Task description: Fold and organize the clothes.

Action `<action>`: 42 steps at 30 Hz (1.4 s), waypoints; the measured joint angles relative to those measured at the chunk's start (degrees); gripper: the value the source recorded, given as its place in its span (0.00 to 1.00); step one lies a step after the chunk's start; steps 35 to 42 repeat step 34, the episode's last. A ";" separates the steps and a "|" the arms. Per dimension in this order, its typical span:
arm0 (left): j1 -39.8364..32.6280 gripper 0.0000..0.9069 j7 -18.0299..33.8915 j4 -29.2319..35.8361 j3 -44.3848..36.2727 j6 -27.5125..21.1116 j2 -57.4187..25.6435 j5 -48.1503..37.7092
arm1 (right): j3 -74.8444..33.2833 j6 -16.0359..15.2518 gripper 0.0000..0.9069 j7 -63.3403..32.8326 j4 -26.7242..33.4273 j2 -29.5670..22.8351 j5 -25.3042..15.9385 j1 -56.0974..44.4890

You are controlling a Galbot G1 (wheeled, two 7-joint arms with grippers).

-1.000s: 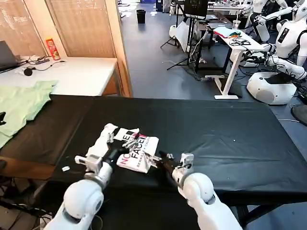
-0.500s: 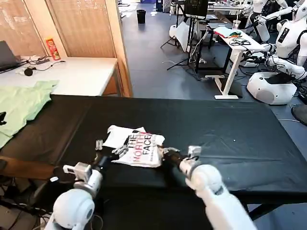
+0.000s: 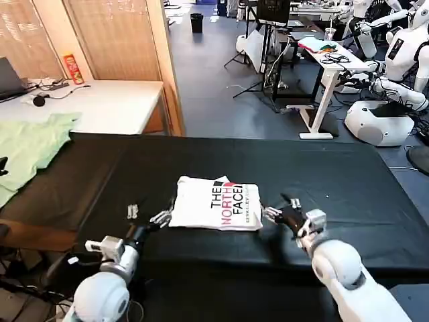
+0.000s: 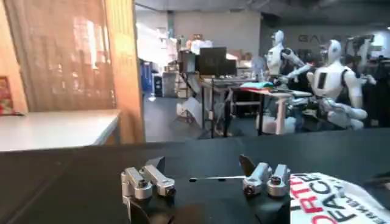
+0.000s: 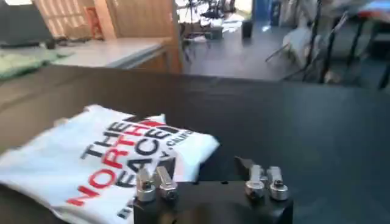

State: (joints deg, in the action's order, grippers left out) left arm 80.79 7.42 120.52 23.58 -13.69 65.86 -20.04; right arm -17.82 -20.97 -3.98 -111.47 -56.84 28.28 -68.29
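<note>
While soft, light and floppy, lies folded mid-table (image 3: 348, 174) as T-shirt (image 3: 216, 203), flanked by left gripper (image 3: 147, 216) and right gripper (image 3: 280, 208), both spread; probably best pinched at edges.

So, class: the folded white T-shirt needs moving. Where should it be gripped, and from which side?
Probably pinch the two short side edges of the T-shirt, each open gripper coming in from its own side. It lies flat and folded, so lifting both ends should keep the fold together.

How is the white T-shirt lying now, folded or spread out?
Folded: the T-shirt lies as a compact rectangle, lettering up, on the black table, free of both open end effectors.
</note>
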 joint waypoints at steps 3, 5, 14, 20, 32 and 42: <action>1.54 0.97 2.39 0.54 0.09 1.45 -0.84 -0.03 | -1.71 7.78 0.97 -1.68 -1.99 -0.73 -4.96 -5.03; 3.07 0.97 3.54 1.30 0.65 2.75 -1.31 -0.10 | -2.94 12.67 0.97 -2.81 -3.04 -1.67 -7.88 -9.07; 13.02 0.97 5.25 5.05 3.99 6.55 -2.43 -1.15 | -8.71 26.24 0.97 -7.10 -8.11 -6.69 -15.61 -26.61; 20.49 0.97 5.33 7.20 6.71 6.57 -3.56 -2.71 | -12.41 25.78 0.97 -10.08 -13.99 -8.32 -16.24 -37.82; 29.28 0.97 6.53 11.31 11.11 4.30 -5.41 -6.80 | -14.04 22.55 0.97 -11.89 -22.37 -10.32 -16.31 -50.48; 29.28 0.97 6.58 11.59 11.23 4.08 -5.65 -7.09 | -14.09 22.54 0.97 -11.85 -22.72 -10.37 -16.32 -50.97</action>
